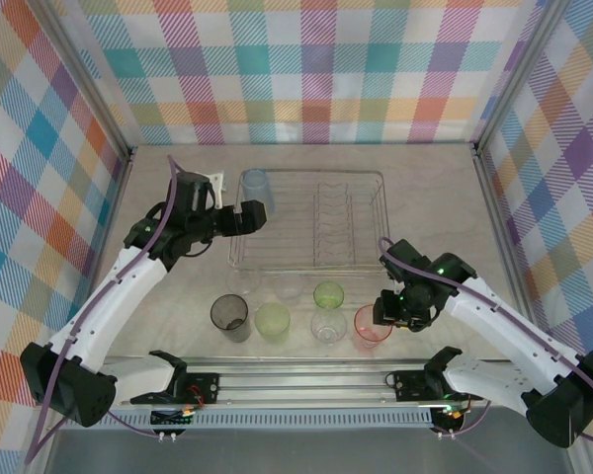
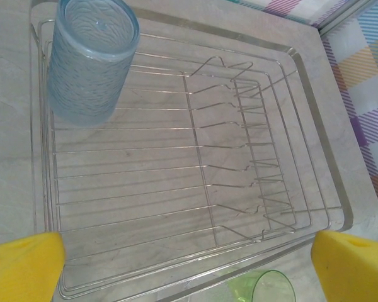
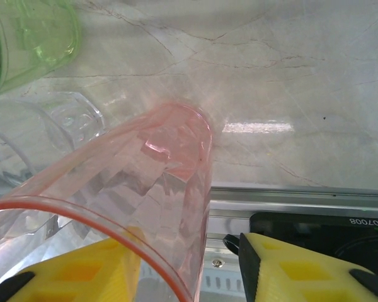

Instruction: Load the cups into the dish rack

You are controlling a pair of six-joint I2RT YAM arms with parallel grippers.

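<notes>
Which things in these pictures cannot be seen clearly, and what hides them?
- Right wrist view: whether the right gripper pinches the pink translucent plastic cup; the cup wall veils one finger.
- Left wrist view: green translucent plastic cup, cut off by the bottom edge.
- Top view: clear plastic cups before the silvery wire dish rack, too faint to count.

White arm links (image 1: 119, 296), black joints (image 1: 67, 383), purple cables (image 1: 166, 193), yellow pincer fingers (image 3: 302, 270).

One cup (image 1: 256, 190) stands in the far left corner of the dish rack (image 1: 361, 247). The other cups (image 1: 273, 320) stand on the table (image 1: 425, 197) just before the rack's near side, in two rows: four nearer, three behind.
</notes>
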